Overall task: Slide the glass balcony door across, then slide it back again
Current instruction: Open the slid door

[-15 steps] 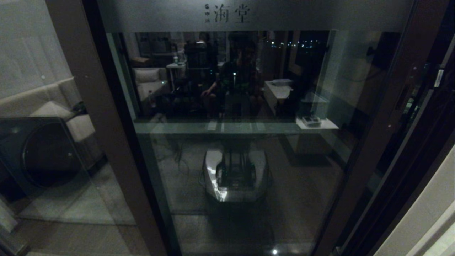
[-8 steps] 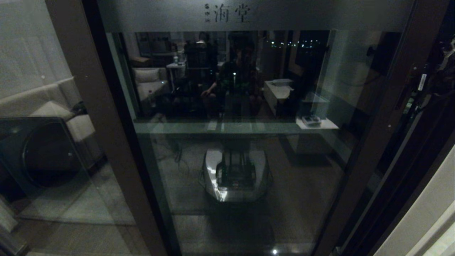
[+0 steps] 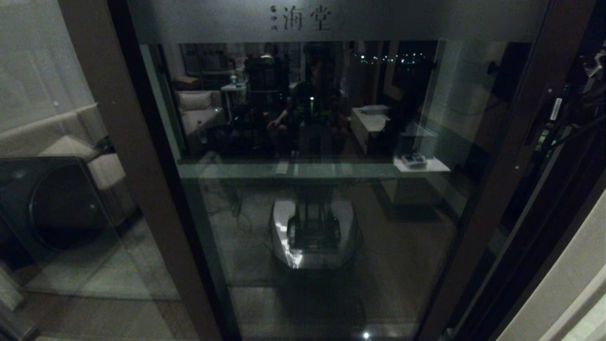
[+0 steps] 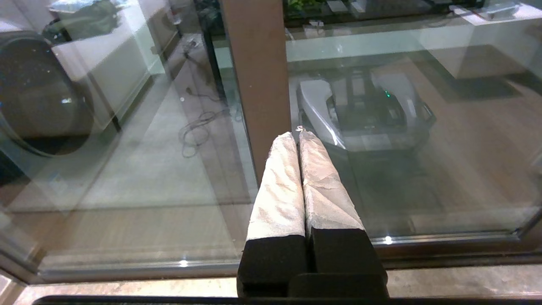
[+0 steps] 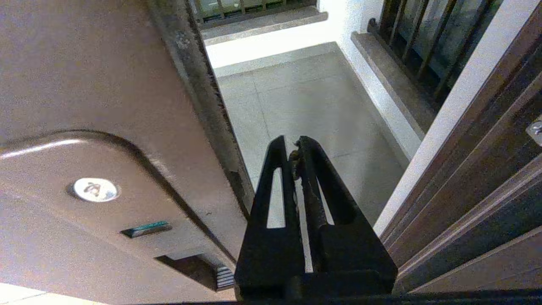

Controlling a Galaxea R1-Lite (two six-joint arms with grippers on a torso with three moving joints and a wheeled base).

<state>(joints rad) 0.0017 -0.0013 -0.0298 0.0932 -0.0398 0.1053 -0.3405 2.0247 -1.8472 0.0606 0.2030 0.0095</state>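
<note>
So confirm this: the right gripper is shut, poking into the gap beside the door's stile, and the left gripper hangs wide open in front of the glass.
Not quite. The left gripper is shut, its padded fingers pressed together, as the left wrist view shows. The rest holds: the right gripper is shut in the gap beside the glass balcony door, over the balcony floor.

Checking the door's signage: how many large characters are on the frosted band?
2: left character and right character, side by side on the frosted band; smaller marks beside them unclear.
</note>
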